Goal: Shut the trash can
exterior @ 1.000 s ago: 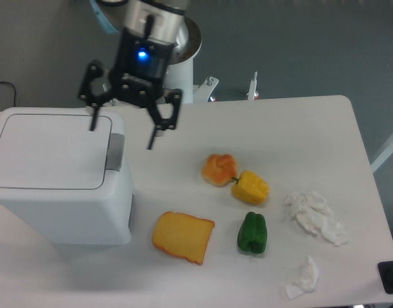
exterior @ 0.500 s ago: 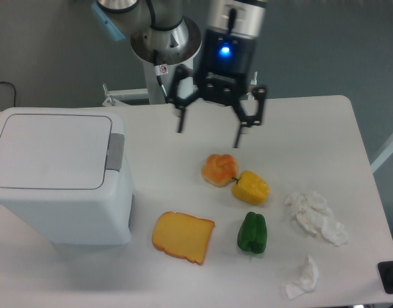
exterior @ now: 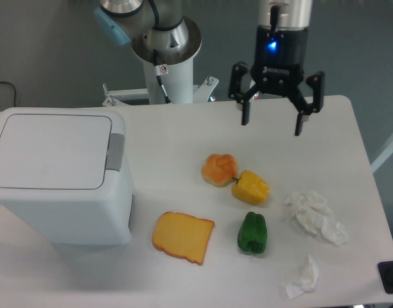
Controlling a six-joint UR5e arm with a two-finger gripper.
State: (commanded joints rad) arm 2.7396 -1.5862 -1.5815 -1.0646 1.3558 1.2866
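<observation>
White trash can (exterior: 58, 176) well left of end effector (exterior: 271, 121)

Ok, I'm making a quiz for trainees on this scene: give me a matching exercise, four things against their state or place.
Things:
1. trash can
2. hand
3. green pepper
4. bread slice

States or places:
A. open, holding nothing, above the table's far side
B. lid down flat
C. just right of the trash can
D. below the yellow pepper

Pairs: 1-B, 2-A, 3-D, 4-C
</observation>
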